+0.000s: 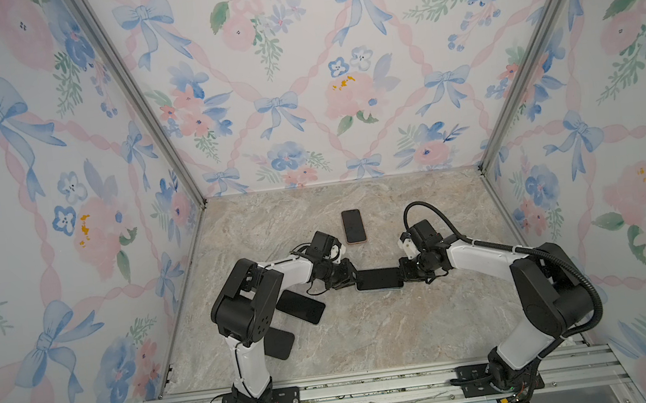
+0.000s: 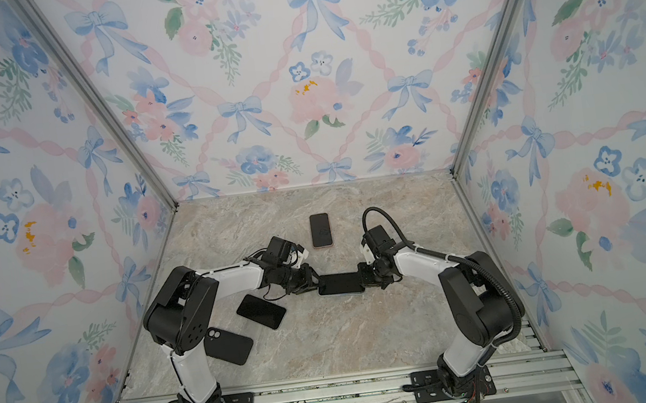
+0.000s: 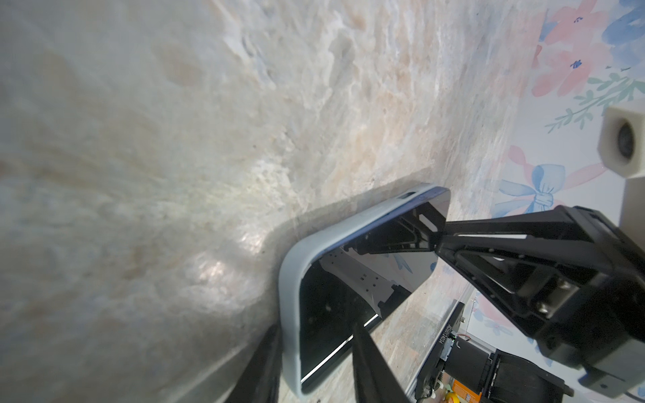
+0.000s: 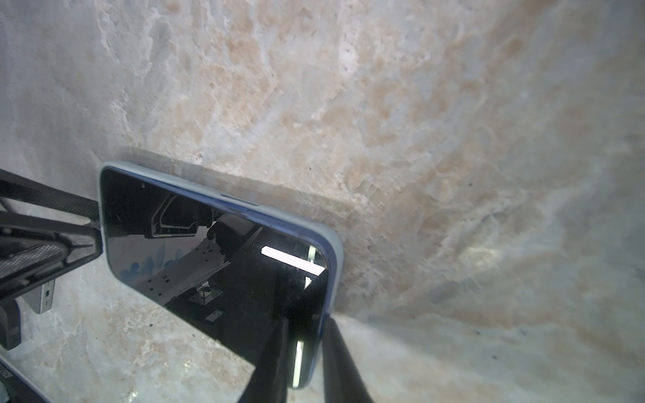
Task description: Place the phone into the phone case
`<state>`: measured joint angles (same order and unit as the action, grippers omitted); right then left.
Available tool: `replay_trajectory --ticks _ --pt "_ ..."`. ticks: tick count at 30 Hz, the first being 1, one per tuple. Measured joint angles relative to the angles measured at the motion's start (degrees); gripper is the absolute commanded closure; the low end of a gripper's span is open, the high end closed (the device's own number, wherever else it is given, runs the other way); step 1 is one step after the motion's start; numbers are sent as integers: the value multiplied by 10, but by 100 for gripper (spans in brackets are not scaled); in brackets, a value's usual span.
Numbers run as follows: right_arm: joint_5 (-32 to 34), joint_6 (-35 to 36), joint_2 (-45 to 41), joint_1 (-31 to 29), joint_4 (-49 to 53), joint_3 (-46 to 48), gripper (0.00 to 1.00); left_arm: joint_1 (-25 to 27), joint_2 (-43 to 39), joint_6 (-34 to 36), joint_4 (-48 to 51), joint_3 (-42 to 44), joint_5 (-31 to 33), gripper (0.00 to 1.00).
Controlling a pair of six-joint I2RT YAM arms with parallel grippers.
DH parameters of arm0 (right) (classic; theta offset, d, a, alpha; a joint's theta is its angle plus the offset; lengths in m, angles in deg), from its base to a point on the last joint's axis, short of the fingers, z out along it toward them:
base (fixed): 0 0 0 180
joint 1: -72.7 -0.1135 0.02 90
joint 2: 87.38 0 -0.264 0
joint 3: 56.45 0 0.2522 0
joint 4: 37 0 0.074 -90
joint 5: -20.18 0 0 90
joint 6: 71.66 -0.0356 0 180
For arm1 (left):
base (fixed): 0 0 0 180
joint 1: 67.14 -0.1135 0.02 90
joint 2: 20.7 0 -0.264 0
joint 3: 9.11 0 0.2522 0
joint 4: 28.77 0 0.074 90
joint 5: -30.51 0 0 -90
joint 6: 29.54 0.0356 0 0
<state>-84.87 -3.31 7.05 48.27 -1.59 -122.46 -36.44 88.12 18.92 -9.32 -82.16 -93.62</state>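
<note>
A phone (image 1: 379, 277) with a dark screen sits in a pale blue-grey phone case (image 3: 289, 279) and is held just above the middle of the table. My left gripper (image 1: 354, 280) is shut on its left short end, one finger on the case's back and one on the screen side (image 3: 316, 328). At the right short end my right gripper (image 1: 402, 274) pinches it, with the fingers close together (image 4: 307, 321). On the long side next to that end the phone's blue edge (image 4: 324, 331) shows beside the case rim. Both top views show the two grippers facing each other (image 2: 317, 285) (image 2: 361, 279).
A second phone (image 1: 353, 226) with a pinkish rim lies flat behind the grippers. At the front left, beside the left arm, lie a black phone (image 2: 261, 311) and a black case (image 2: 228, 345) with a camera cutout. Papered walls close in the marble table (image 1: 370, 330).
</note>
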Motion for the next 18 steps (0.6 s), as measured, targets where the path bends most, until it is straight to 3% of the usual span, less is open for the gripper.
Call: replay_trajectory --ticks 9,18 --pt "0 -14 0 0 -1 0 84 0 2 0 3 0 6 74" --pt "2 -31 0 -3 -3 1 86 0 2 0 4 0 8 75"
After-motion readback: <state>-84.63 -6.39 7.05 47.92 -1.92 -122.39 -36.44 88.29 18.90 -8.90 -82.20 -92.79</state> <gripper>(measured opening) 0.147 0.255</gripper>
